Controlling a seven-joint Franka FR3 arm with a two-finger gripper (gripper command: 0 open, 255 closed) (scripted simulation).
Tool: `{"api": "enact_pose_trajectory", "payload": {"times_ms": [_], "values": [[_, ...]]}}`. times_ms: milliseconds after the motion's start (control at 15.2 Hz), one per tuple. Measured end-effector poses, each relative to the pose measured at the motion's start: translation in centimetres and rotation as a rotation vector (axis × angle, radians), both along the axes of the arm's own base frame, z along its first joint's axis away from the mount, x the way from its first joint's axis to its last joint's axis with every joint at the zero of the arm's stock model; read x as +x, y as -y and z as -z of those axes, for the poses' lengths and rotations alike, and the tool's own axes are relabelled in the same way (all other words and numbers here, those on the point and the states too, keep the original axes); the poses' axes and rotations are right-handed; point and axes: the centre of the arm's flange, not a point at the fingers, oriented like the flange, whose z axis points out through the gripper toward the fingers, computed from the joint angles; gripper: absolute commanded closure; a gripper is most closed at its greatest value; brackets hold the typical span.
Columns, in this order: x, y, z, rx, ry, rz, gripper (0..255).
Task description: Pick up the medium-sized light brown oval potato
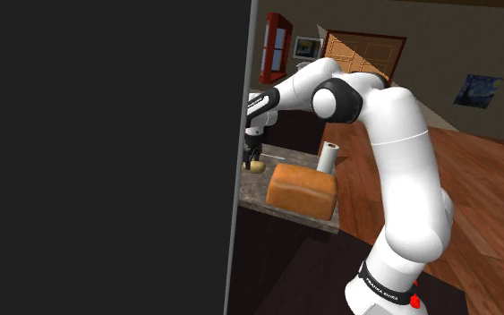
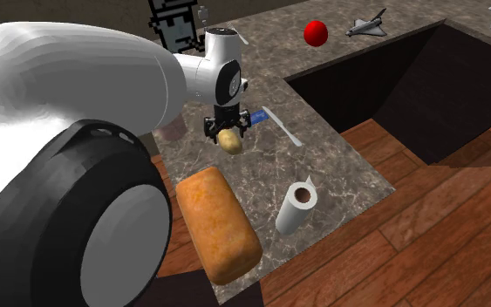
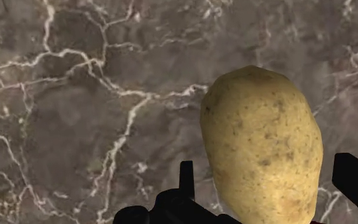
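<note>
Gripper [image 3: 269, 186] is open. Its fingers [image 3: 185, 178] stand apart on either side of the potato [image 3: 261, 143], and a thin strip of countertop [image 3: 75, 95] shows between each finger and the skin, so the potato is bracketed, not clasped. The potato is light brown, speckled and oval, and sits on the dark veined marble right under the hand. I can't tell if it is lifted at all. In the second exterior view the gripper [image 2: 228, 131] points straight down with the potato [image 2: 229, 140] at its tips. From the potato, the bread loaf [image 2: 217, 222] is at 6 o'clock, the paper towel roll [image 2: 297, 208] at 4 and the red ball [image 2: 316, 33] at 1. In the shoulder view the white arm [image 1: 402, 161] rises from lower right, bends high and reaches toward 9 o'clock, with the wrist turned down over the potato [image 1: 257, 166].
</note>
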Motion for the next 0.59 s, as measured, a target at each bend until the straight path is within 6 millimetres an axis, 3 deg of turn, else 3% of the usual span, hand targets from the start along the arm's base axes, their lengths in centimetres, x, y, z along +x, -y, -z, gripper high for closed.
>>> {"api": "enact_pose_trajectory", "payload": {"times_ms": [66,132,594], "values": [[-0.05,-0.02,0.34,0.0,0.0,0.0,0],[-0.01,0.01,0.52,0.0,0.0,0.0,255],[0.1,0.06,0.59,0.0,0.002,0.0,255]]}}
